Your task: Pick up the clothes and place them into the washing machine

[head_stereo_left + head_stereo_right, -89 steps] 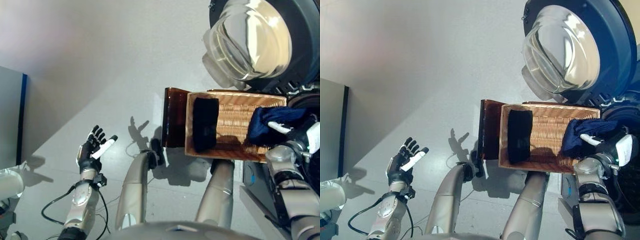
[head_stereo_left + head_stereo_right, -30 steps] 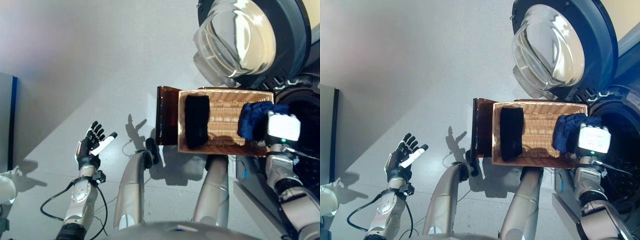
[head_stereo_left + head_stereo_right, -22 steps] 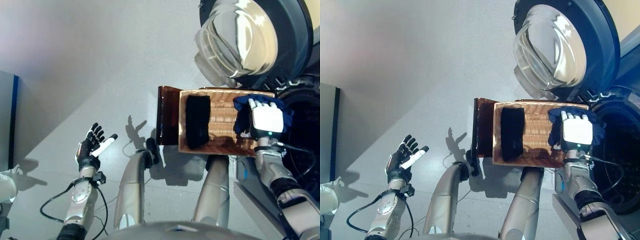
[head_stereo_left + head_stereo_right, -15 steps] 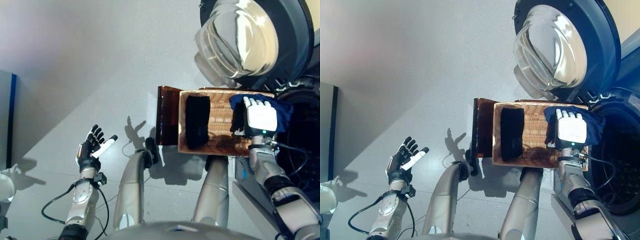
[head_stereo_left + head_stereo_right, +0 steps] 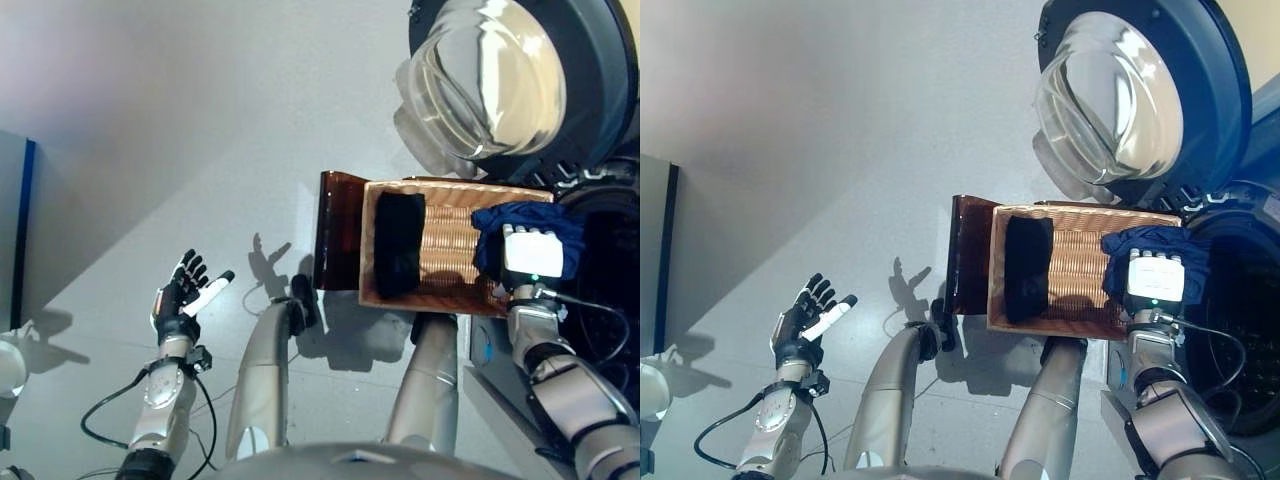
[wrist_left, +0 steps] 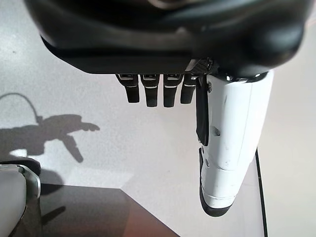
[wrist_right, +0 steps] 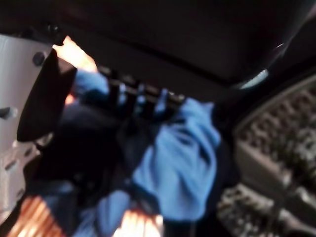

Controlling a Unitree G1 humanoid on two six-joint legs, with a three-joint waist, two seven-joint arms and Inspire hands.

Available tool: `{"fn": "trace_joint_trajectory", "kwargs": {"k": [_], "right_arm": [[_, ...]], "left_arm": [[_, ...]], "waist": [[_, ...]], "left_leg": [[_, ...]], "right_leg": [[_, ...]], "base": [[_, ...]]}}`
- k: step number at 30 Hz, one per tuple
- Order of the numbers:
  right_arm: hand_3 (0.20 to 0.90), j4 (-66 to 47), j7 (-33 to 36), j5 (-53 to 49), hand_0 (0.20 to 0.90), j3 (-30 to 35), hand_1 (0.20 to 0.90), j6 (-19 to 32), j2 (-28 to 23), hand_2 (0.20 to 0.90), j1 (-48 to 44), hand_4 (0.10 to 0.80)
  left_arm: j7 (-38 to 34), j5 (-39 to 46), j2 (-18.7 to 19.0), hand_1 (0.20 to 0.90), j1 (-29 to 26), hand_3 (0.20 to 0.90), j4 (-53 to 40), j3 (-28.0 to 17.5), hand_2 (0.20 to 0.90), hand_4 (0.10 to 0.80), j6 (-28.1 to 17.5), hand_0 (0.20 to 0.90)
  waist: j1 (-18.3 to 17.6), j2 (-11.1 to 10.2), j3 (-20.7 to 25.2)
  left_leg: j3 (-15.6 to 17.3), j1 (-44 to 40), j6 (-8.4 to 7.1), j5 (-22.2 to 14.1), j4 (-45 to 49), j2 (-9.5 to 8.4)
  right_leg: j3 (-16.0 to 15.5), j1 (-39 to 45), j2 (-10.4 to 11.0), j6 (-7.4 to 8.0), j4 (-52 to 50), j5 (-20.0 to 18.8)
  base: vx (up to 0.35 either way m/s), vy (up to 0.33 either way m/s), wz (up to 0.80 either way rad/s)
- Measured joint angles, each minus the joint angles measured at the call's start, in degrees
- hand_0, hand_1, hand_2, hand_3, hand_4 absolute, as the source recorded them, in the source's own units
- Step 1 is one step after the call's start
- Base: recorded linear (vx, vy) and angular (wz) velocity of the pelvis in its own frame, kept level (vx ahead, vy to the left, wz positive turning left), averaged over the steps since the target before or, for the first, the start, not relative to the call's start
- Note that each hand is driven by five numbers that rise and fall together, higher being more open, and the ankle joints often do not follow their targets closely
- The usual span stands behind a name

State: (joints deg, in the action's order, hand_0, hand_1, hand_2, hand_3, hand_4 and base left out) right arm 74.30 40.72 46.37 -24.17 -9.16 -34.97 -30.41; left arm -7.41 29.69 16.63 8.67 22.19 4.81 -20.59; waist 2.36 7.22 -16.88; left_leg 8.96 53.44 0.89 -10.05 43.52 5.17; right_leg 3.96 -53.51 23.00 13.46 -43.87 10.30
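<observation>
A blue cloth (image 5: 1155, 243) lies under the right hand (image 5: 1153, 277) over the right end of the basket (image 5: 1080, 268), beside the open washer (image 5: 1230, 330). A black cloth (image 5: 1026, 268) lies at the basket's left end. The left hand (image 5: 185, 295) is held spread, empty, over the floor.

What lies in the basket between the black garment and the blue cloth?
Only bare wicker floor of the basket separates the black garment from the blue cloth, seen in both eye views.

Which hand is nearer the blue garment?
Right. The right hand is on the blue garment, fingers spread over the basket; the left hand hangs open far away, above bare floor.
</observation>
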Motion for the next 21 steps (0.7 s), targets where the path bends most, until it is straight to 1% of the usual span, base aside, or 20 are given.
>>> {"fn": "trace_joint_trajectory", "kwargs": {"k": [3,4,5,8,9,12,13,14,15,21], "right_arm": [[0.900,1.6,-0.9,0.5,0.900,-1.3,0.900,-1.0,-0.1,0.900,-1.7,0.800],[0.900,3.2,-1.0,0.6,0.900,-2.5,0.900,-1.2,0.0,0.900,-2.7,0.800],[0.900,3.4,-1.3,1.1,0.900,-3.0,0.900,-1.7,-0.2,0.900,-3.0,0.800],[0.900,5.2,-2.7,2.8,0.900,-5.1,0.900,-2.5,-0.4,0.900,-3.7,0.800],[0.900,5.5,-3.2,2.9,0.900,-5.2,0.900,-2.6,-0.4,0.900,-3.9,0.800],[0.900,5.7,-3.5,3.1,0.900,-5.0,0.900,-3.2,-0.3,0.900,-3.9,0.800],[0.900,5.9,-3.6,3.1,0.900,-5.1,0.900,-3.3,-0.3,0.900,-4.0,0.800],[0.900,5.8,-3.7,3.2,0.900,-5.1,0.900,-3.3,-0.3,0.900,-3.9,0.800],[0.900,5.9,-4.1,3.2,0.900,-5.1,0.900,-3.3,-0.3,0.900,-4.1,0.800],[0.900,5.3,-4.6,3.2,0.900,-5.0,0.900,-3.2,-0.5,0.900,-4.2,0.800]], "left_arm": [[0.1,0.0,0.2,0.900,0.0,0.900,-0.2,0.0,0.900,0.800,0.0,0.900],[0.3,0.1,0.2,0.900,0.1,0.900,-0.3,0.0,0.900,0.800,0.0,0.900],[0.7,0.1,0.3,0.900,0.0,0.900,-0.3,0.2,0.900,0.800,0.0,0.900],[1.4,0.2,0.7,0.900,0.0,0.900,-1.1,0.4,0.900,0.800,0.0,0.900],[1.6,0.3,0.8,0.900,0.0,0.900,-1.5,0.5,0.900,0.800,0.0,0.900],[2.4,0.5,1.5,0.900,0.0,0.900,-2.5,0.5,0.900,0.800,0.0,0.900],[2.5,0.5,1.6,0.900,0.0,0.900,-2.6,0.5,0.900,0.800,0.0,0.900],[2.5,0.6,1.7,0.900,0.0,0.900,-2.6,0.5,0.900,0.800,0.0,0.900],[2.5,0.6,1.7,0.900,0.0,0.900,-2.6,0.4,0.900,0.800,0.0,0.900],[2.5,0.6,1.8,0.900,0.1,0.900,-2.6,0.2,0.900,0.800,0.1,0.900]], "waist": [[0.5,0.0,0.0],[0.9,0.0,0.0],[1.1,0.1,0.0],[1.7,0.1,0.0],[1.7,0.1,0.0],[1.9,0.1,0.0],[1.8,0.1,0.0],[1.9,0.1,0.0],[1.9,0.1,0.0],[1.9,0.2,0.0]], "left_leg": [[0.0,0.0,-0.02,-0.1,0.0,0.00],[0.0,0.0,-0.35,-0.5,0.1,0.00],[0.0,0.1,0.09,0.0,0.1,0.00],[0.0,0.1,0.09,-0.2,0.3,-0.02],[-0.1,0.1,-0.37,-0.7,0.3,-0.02],[-0.1,0.1,0.02,-0.1,0.4,-0.10],[-0.2,0.0,-0.30,-0.5,0.3,-0.09],[-0.3,0.1,-0.10,-0.1,0.4,-0.10],[-0.4,0.1,-0.58,-0.5,0.3,-0.10],[-0.7,0.7,-1.00,-0.3,0.6,0.03]], "right_leg": [[0.0,0.0,0.0,0.04,0.0,0.1],[0.0,0.0,0.0,0.05,0.0,0.1],[0.1,-0.1,0.0,0.08,0.0,0.0],[0.0,0.0,0.0,0.14,-0.2,0.1],[-0.1,0.0,0.1,0.13,-0.3,0.2],[0.1,-0.1,0.2,-0.01,-0.9,0.5],[-0.1,-0.1,0.2,-0.04,-1.0,0.6],[0.1,-0.1,0.2,-0.06,-1.2,0.6],[-0.1,-0.1,0.2,-0.10,-1.2,0.8],[0.1,-1.6,0.1,-0.67,-3.0,1.5]], "base": [[0.054,0.001,0.00],[0.000,0.000,0.00],[0.000,0.000,0.00],[-0.047,-0.003,0.01],[0.083,-0.017,0.03],[-0.019,-0.005,0.04],[-0.027,-0.003,0.03],[0.073,-0.012,0.02],[-0.031,-0.003,0.02],[-0.015,-0.004,0.01]]}}
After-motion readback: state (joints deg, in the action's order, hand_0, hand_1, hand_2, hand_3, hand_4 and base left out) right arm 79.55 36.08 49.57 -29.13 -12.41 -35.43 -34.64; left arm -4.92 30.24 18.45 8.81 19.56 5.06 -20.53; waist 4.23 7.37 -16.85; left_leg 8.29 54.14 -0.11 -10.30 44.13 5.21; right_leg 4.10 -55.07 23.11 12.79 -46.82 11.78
